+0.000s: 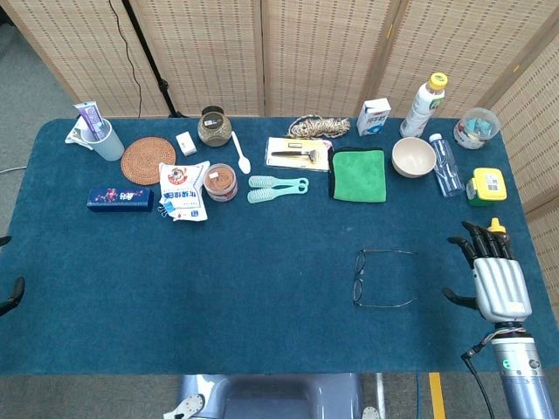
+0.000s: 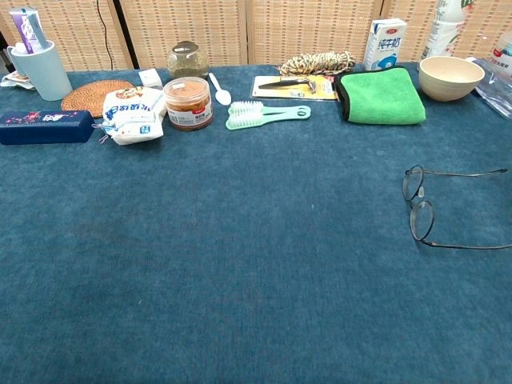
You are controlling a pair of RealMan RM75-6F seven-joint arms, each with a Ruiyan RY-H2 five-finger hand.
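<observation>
My right hand (image 1: 500,278) hovers over the table's right edge in the head view, fingers stretched forward and apart, holding nothing. Near it are thin-framed glasses (image 1: 384,278) (image 2: 432,206), lying unfolded on the blue cloth a short way to its left, not touched. A small yellow-capped object (image 1: 496,226) peeks out just beyond its fingertips. Only the dark fingertips of my left hand (image 1: 9,295) show at the left edge of the head view. The chest view shows neither hand.
Along the back stand a cup with toothpaste (image 1: 103,138), woven coaster (image 1: 148,161), blue box (image 1: 120,199), snack bag (image 1: 183,189), two jars (image 1: 221,182), brush (image 1: 276,187), green cloth (image 1: 359,175), bowl (image 1: 413,157), bottles (image 1: 423,105), milk carton (image 1: 373,116) and yellow box (image 1: 487,185).
</observation>
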